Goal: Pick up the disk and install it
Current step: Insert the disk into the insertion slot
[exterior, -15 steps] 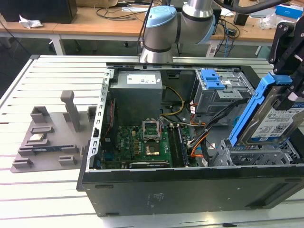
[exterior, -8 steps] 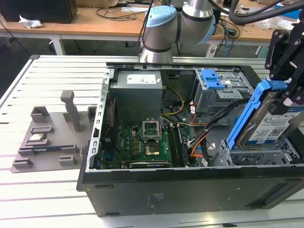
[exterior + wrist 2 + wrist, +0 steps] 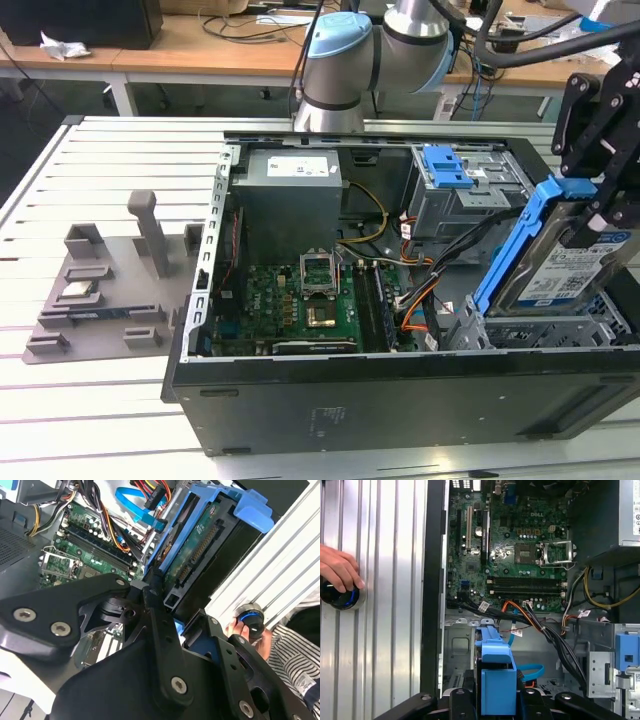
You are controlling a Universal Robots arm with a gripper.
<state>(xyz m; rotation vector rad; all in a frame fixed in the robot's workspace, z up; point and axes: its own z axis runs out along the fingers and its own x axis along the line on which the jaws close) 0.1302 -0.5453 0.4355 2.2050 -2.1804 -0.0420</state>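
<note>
So at this point the gripper (image 3: 598, 215) had its fingers clamped on the disk (image 3: 568, 268), holding it tilted on edge with the blue bracket (image 3: 515, 245) running up the side facing the motherboard. Pretty sure it was held that way so the drive could slide down into the grey metal bay (image 3: 545, 325) at the case's corner on the exterior view's right; the lower end of the disk already sat at or just inside the top of that bay, though I couldn't tell if it was touching the rails. In the first wrist view the bracket's blue tab (image 3: 496, 677) stuck out between the black finger links, and in the second wrist view the drive's connector edge (image 3: 197, 550) faced out toward the camera, gripped low by the fingers. The open computer case (image 3: 330, 410) lay on its side on a slatted aluminium table (image 3: 110, 170), motherboard (image 3: 290, 300) facing up, which makes sense since it gives the arm top-down access. Another drive cage with a blue latch (image 3: 447, 165) sat further back. A grey fixture tray (image 3: 100, 290) sat right next to the case on the exterior view's left. A person's hand (image 3: 339, 570) rested on a round blue-lit knob (image 3: 340, 594) on the table just beside the case. Wooden benches with cables ran behind.
</note>
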